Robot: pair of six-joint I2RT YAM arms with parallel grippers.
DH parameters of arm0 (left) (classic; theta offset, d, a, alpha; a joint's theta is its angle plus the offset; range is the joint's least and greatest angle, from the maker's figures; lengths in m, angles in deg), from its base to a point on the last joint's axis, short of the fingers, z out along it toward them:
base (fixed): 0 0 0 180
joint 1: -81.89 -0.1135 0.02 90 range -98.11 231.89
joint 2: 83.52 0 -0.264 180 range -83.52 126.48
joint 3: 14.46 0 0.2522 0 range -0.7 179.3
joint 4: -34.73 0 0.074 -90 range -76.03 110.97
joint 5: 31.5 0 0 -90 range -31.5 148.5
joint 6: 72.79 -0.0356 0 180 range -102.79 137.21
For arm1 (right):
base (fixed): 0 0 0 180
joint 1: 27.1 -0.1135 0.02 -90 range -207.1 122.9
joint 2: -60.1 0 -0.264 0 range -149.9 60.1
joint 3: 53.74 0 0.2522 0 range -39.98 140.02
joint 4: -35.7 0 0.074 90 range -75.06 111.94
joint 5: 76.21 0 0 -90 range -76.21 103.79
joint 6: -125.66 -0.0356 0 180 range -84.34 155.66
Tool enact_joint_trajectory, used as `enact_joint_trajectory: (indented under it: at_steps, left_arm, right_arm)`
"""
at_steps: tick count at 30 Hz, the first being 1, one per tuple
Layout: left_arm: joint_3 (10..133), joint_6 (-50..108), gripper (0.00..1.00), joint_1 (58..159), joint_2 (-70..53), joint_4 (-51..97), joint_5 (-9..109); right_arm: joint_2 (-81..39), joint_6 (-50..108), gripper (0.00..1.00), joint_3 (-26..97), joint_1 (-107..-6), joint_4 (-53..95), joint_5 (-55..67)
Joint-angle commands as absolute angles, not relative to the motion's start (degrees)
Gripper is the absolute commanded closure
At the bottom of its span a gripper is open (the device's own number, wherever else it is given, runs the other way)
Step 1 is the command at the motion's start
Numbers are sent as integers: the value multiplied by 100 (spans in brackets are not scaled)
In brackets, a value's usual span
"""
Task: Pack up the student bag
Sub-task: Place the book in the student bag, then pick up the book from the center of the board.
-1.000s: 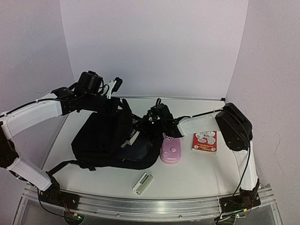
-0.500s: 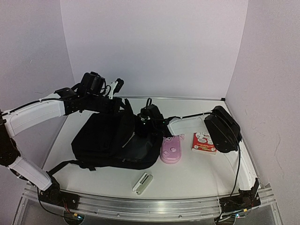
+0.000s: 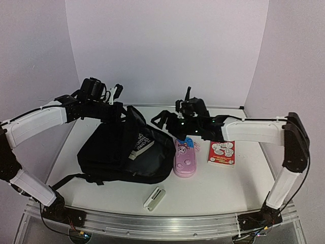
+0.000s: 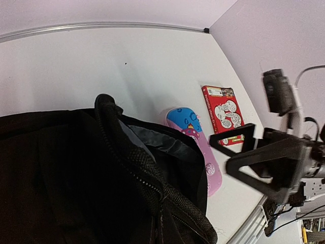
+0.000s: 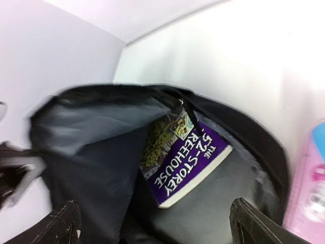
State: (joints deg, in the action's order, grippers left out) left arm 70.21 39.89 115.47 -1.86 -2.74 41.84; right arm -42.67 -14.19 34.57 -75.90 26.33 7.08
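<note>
The student bag (image 3: 109, 152) is a big black backpack lying left of centre, its mouth facing right and its grey lining (image 5: 91, 137) showing. My left gripper (image 3: 120, 108) is shut on the bag's upper rim and holds the mouth up; in the left wrist view the zip edge (image 4: 137, 168) hides its fingers. A purple book (image 5: 190, 162) lies inside the bag (image 5: 264, 147), titled cover showing, and also shows from above as the book (image 3: 141, 146). My right gripper (image 3: 161, 120) hangs open just outside the mouth, with nothing between its fingertips (image 5: 63, 223).
A pink pencil case (image 3: 185, 158) lies right beside the bag. A red book sits further right. A small white and green item (image 3: 154, 198) is near the front edge. Walls close in at the back and both sides.
The right gripper has opened, let go of the book inside the bag, and drawn back up and to the right out of the mouth. The left gripper still holds the rim.
</note>
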Motion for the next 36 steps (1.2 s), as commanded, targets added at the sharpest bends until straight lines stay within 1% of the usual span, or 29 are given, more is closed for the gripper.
enact_joint_trajectory:
  at_steps: [1,4,8,11,13,16,19,24,29,32,34,35,36]
  left_arm:
    - [6933,4076,100,11447,-387,29,4054]
    - [6872,4069,100,11432,-301,69,4021]
    - [6915,4048,100,11423,-94,-61,4083]
    - [6914,4054,100,11423,3,1,3988]
    - [6924,4043,100,11423,53,22,3935]
    - [6929,4058,100,11423,115,42,3889]
    - [6847,4068,100,11421,173,211,3612]
    - [6738,4102,100,11423,361,318,3424]
    - [6667,4185,100,11423,554,409,3324]
    - [6667,4205,99,11423,635,446,3201]
    - [6640,4227,96,11423,651,505,3147]
    - [6613,4247,92,11422,641,542,3134]
    - [6581,4275,84,11420,627,581,3134]
  right_arm:
    - [-3110,-1130,2,2616,-7084,1777,1310]
    - [-2375,-1096,2,1960,-6509,1269,1349]
    - [-1677,-1017,2,1284,-5690,665,1373]
    - [-1470,-977,2,896,-5001,332,1335]
    - [-1433,-975,2,552,-4535,279,1100]
    - [-1398,-1004,2,206,-4071,284,870]
    - [-1476,-1011,5,18,-3915,288,837]
    - [-1739,-951,22,-122,-3886,413,734]
    - [-2014,-911,28,-219,-3884,610,711]
    - [-2159,-916,33,-256,-3886,743,661]
    - [-2231,-914,35,-267,-3886,832,621]
    - [-2264,-916,36,-273,-3885,884,592]
    - [-2304,-915,38,-283,-3883,944,558]
